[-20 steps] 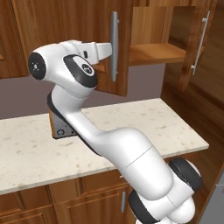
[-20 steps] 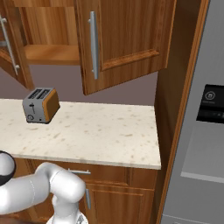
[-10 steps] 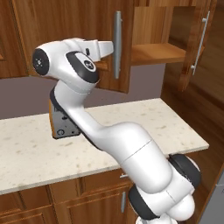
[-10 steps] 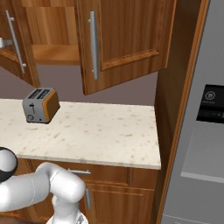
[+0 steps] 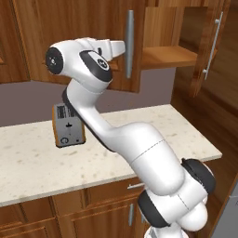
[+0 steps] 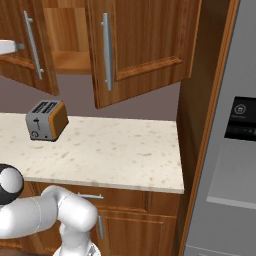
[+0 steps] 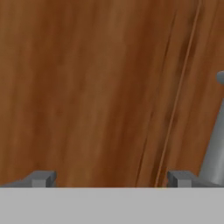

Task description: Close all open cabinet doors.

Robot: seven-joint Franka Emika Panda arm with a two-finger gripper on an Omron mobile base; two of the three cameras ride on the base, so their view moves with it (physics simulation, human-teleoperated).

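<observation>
**Left door swinging shut under the hand; right door not yet dealt with**

Taking the toaster (image 5: 69,125) on the counter (image 6: 115,155) as the landmark: the arm rises from in front of the counter and bends up above the toaster. The gripper (image 7: 109,179) sits right up against the face of the left cabinet door (image 5: 79,42), its fingers spread wide with bare wood between them, holding nothing. The door's silver bar handle (image 5: 129,44) stands just to the right of the hand.

Compared with a second ago, the hand has come higher and the left door has swung closer to the cabinet front, narrowing the opening, so the push seems to be working. It is still ajar: the shelf (image 5: 169,56), up and to the right of the toaster, remains exposed.

Farther right, beyond the shelf, the right cabinet door (image 6: 145,45) stands wide open in the same place as before. By my reading, one door is only partly shut and the second remains to be closed.
</observation>
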